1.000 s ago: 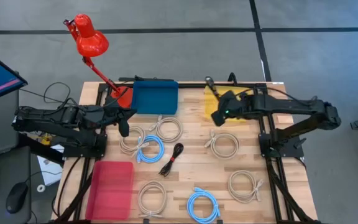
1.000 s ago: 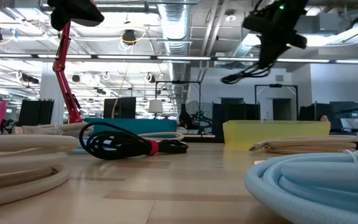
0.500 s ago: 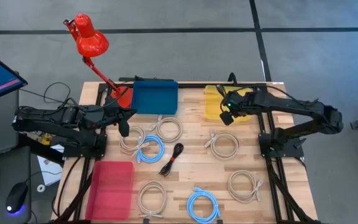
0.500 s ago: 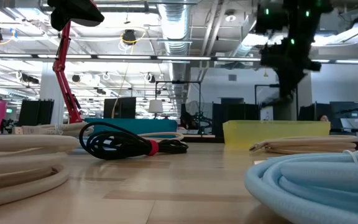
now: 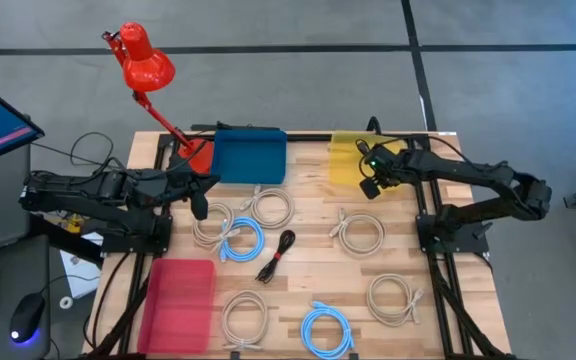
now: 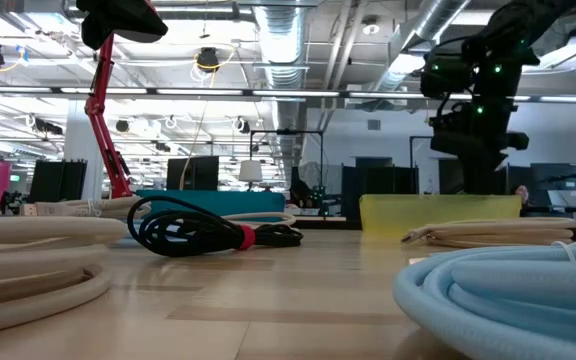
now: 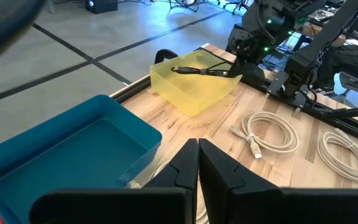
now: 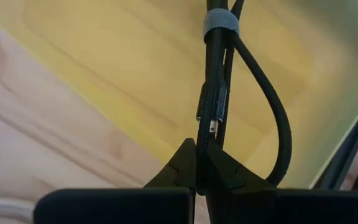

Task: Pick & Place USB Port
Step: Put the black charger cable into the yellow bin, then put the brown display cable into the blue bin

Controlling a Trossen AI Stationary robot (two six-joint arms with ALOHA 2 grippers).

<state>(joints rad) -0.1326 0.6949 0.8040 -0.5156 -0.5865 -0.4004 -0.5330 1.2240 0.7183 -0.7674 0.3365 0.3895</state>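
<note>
The right gripper point(image 5: 370, 183) hangs over the near edge of the yellow bin point(image 5: 346, 162) at the table's far side, its fingers pinched on a bundled black USB cable point(image 8: 217, 93) — the bundle, bound by a grey strap, stretches out over the bin's floor. Seen from the left wrist, the cable point(image 7: 201, 70) lies along the bin's top. The left gripper point(image 5: 200, 205) waits with fingers pressed together beside the blue bin point(image 5: 249, 156) — near a cluster of coiled beige and blue cables point(image 5: 240, 240) on the wooden table point(image 5: 308, 280).

Bright ceiling lights, blurred foreground, soft shadows
</note>
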